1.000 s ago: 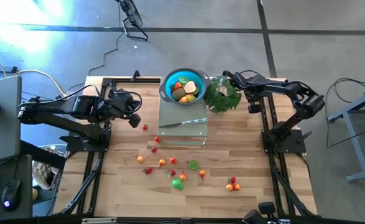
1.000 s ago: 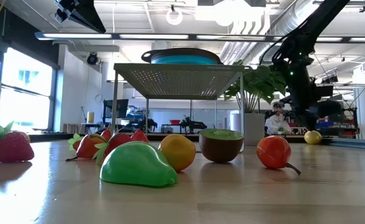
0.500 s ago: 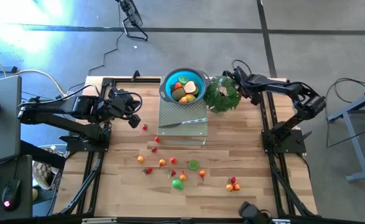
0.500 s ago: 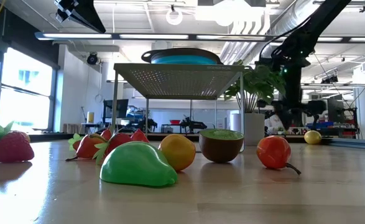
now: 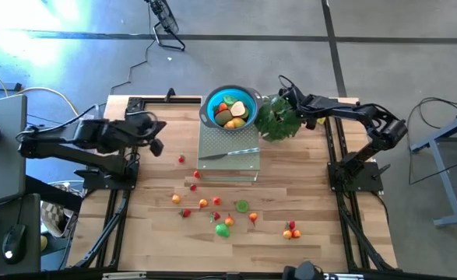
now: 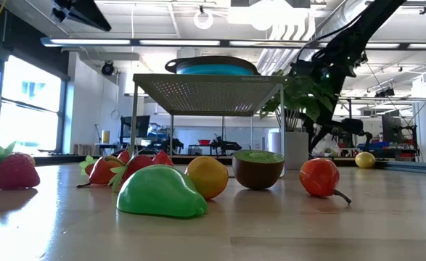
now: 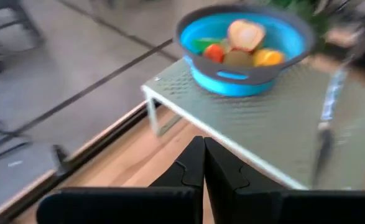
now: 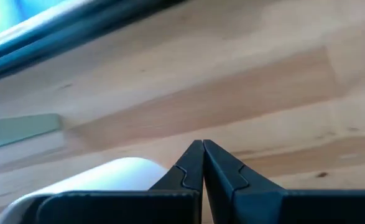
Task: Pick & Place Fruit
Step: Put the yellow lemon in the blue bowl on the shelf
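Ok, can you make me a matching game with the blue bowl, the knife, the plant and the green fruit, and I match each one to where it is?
Things:
1. blue bowl
2. knife
3. plant
4. green fruit

Places:
A. on the wooden table, near its front edge, among other small fruits
B. lying flat on the metal rack, nearer the front than the bowl
C. at the back of the metal rack, with fruit inside
D. beside the rack, on the right arm's side

Pairs: 1-C, 2-B, 3-D, 4-A

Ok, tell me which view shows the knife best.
The high view: the knife lies whole on the perforated stand, in front of the blue bowl. The left wrist view shows it blurred; the low view and right wrist view don't show it.
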Robot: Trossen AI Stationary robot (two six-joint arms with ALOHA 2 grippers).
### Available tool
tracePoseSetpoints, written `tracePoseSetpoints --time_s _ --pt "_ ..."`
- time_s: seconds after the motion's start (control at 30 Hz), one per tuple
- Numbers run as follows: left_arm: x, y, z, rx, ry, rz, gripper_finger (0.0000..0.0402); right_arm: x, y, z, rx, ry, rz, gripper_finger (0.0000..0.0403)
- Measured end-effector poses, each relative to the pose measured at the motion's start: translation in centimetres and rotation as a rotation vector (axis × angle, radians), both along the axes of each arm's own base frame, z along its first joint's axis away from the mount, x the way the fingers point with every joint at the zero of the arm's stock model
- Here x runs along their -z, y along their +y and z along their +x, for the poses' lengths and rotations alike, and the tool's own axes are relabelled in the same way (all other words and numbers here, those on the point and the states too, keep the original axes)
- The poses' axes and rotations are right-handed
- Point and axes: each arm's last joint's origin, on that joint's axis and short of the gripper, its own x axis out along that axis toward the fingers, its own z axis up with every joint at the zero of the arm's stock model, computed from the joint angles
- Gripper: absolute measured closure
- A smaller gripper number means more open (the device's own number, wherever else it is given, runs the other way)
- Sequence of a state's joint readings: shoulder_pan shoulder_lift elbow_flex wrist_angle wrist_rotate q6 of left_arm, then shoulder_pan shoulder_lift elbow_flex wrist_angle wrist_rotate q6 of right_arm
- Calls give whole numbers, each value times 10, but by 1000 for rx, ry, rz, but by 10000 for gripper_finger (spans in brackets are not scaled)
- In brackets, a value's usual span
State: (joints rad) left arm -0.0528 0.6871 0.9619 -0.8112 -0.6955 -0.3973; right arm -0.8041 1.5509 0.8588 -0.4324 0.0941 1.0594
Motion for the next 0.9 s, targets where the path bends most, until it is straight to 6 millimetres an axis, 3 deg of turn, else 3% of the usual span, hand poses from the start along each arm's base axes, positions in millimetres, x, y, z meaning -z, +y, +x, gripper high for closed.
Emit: tracePoseSetpoints --time_s 0.17,0.3,0.57,0.9 --pt "14 0 -21 61 -166 -31 399 -15 -4 9 -45 -9 -40 401" --pt "17 0 -33 67 -189 -35 399 -29 -11 7 -52 54 -59 401" --pt "18 0 -36 82 -187 -49 398 -42 -17 6 -117 89 -77 401" --pt "20 -1 -36 125 -163 -70 398 -44 -19 11 -249 34 -91 401"
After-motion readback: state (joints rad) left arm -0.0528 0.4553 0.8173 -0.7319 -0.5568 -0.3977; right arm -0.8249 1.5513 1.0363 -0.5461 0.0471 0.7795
